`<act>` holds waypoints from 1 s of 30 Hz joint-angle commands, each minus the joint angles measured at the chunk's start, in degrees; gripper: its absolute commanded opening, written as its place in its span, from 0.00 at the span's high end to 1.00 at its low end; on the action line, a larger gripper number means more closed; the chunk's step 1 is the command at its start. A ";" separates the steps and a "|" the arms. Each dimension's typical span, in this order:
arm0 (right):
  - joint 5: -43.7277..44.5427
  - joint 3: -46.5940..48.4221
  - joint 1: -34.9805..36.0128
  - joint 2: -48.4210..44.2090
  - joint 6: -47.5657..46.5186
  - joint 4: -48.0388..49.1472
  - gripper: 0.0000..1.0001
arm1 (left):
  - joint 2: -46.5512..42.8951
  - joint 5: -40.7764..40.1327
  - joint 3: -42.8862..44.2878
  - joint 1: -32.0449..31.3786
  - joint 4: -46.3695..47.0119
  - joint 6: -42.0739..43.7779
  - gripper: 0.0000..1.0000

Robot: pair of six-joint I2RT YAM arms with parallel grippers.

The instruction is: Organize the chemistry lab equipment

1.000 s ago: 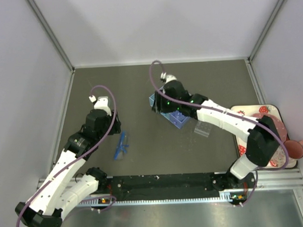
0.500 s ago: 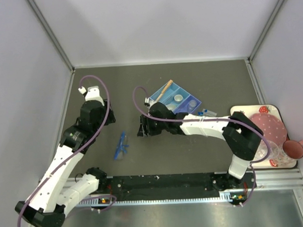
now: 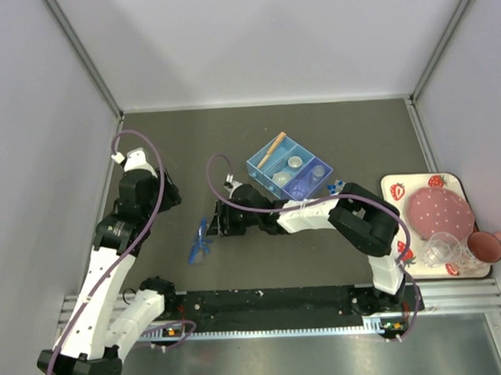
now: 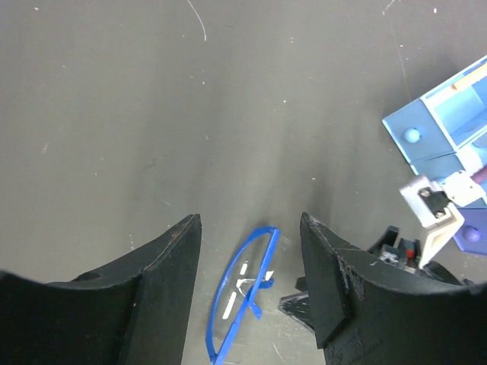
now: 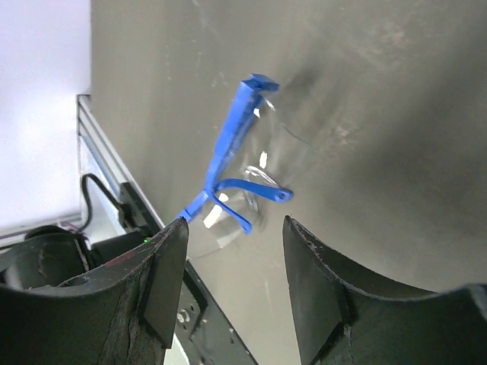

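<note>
Blue-framed safety glasses (image 3: 201, 240) with a clear lens lie on the dark table, left of centre. My right gripper (image 3: 221, 224) hovers open just right of them; in the right wrist view the glasses (image 5: 236, 152) sit ahead of the open right gripper (image 5: 236, 228). My left gripper (image 3: 170, 195) stands open, up and left of the glasses; in its view the glasses (image 4: 243, 293) show between the fingers of the left gripper (image 4: 251, 228), untouched. A blue compartment tray (image 3: 251, 165) holds a wooden clip (image 3: 272, 149) and small round dishes (image 3: 295, 162). Blue-capped tubes (image 3: 337, 186) lie by its right corner.
A strawberry-print tray (image 3: 399, 186) at the right edge carries a pink plate (image 3: 436, 210), a pink cup (image 3: 487, 245) and clear glassware (image 3: 442, 248). The black front rail (image 3: 271, 300) runs along the near edge. Grey walls close in on three sides.
My right arm swung from over the blue tray leftward and nearer, coming beside the glasses and uncovering the tray. The left arm drew back to the left. Both grippers stayed open.
</note>
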 commanded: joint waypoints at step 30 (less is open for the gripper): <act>-3.42 3.36 4.87 6.56 5.48 12.47 0.50 | -3.70 4.79 -4.02 0.86 2.04 -1.30 0.40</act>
